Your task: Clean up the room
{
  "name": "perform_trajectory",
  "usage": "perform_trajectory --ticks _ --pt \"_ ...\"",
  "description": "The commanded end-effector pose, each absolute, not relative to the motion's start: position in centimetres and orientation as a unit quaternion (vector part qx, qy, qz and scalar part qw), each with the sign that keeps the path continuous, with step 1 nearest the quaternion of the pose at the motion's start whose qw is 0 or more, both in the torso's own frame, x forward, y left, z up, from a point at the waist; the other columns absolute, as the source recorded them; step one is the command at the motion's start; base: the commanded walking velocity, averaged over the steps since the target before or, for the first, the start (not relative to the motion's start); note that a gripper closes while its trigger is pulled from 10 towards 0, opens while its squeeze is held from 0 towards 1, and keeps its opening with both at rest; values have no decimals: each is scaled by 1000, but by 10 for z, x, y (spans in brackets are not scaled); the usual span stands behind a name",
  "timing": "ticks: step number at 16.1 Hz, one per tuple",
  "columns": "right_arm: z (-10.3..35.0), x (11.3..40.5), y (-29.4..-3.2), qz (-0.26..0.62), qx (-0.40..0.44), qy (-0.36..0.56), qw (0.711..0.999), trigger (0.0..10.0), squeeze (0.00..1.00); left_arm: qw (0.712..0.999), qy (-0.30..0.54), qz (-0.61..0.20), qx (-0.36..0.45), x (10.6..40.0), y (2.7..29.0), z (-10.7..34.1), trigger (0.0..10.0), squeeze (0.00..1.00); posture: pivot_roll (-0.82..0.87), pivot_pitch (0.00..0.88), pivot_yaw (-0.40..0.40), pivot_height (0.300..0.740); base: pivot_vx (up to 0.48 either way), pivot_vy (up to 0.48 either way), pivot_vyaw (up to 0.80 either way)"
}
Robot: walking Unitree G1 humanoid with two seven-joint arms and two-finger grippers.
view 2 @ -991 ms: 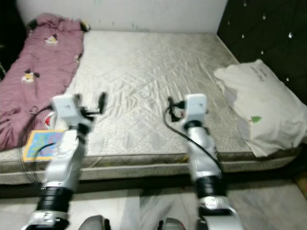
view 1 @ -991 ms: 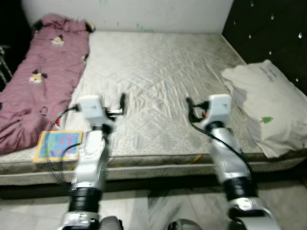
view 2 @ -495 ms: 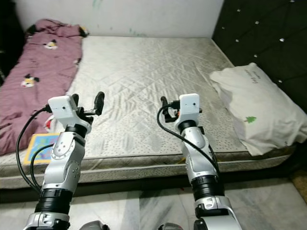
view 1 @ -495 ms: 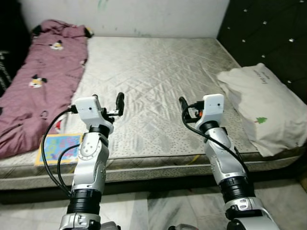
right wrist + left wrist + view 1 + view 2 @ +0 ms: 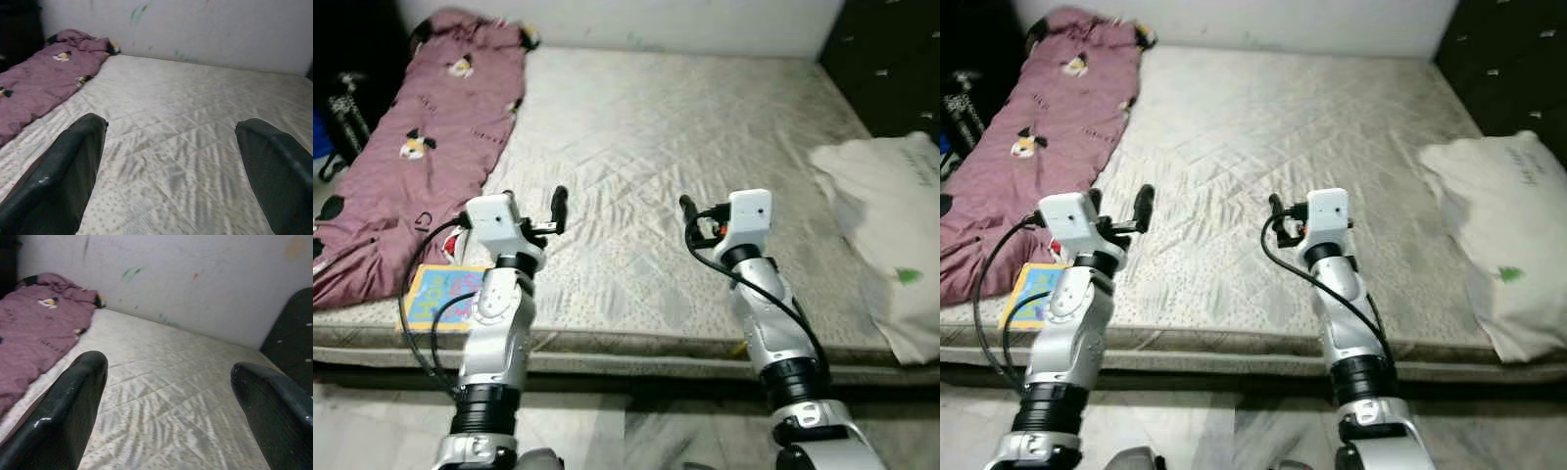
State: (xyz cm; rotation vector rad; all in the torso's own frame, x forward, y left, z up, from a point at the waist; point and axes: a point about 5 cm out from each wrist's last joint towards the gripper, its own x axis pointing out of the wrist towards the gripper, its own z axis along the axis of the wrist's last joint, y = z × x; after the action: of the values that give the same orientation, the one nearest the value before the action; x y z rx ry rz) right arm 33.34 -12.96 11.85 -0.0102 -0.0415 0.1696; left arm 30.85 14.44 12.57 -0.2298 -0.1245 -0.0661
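View swung left: blanket (image 5: 406, 162) fills upper left, pillow (image 5: 891, 235) far right. Book (image 5: 445, 297), probably, lower left. Both my grippers (image 5: 558, 208) (image 5: 686, 213) spread, empty. Blanket's likely next.

Black fingers (image 5: 58, 176) spread wide over quilted mattress (image 5: 195, 147); maroon blanket (image 5: 44, 83) alongside.

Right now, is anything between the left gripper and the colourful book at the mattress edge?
Nothing visible blocks it. The left gripper is open above the mattress, and the colourful book lies flat at the near edge beside the maroon blanket, under the left arm's cables. The right gripper is open too.
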Motion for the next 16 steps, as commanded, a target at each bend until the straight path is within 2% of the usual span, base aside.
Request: perform_trajectory --ticks 1,5,10,16 --pt "119 334 -139 75 -11 -20 997 10000 0 990 -68 -49 -116 310 136 129 10000 0 -20 0 -26 740 352 0 0" --pt "118 333 -139 73 -8 -18 997 10000 0 991 -59 -47 -110 310 136 127 10000 0 -19 0 -23 740 335 0 0" --pt "117 333 -139 75 -9 -17 997 10000 0 992 -42 -34 -115 310 138 121 10000 0 -18 0 -22 740 0 0 0" --pt "117 333 -136 85 -22 -18 996 10000 0 992 -41 -35 -118 311 137 122 10000 0 -19 0 -25 740 0 480 85"
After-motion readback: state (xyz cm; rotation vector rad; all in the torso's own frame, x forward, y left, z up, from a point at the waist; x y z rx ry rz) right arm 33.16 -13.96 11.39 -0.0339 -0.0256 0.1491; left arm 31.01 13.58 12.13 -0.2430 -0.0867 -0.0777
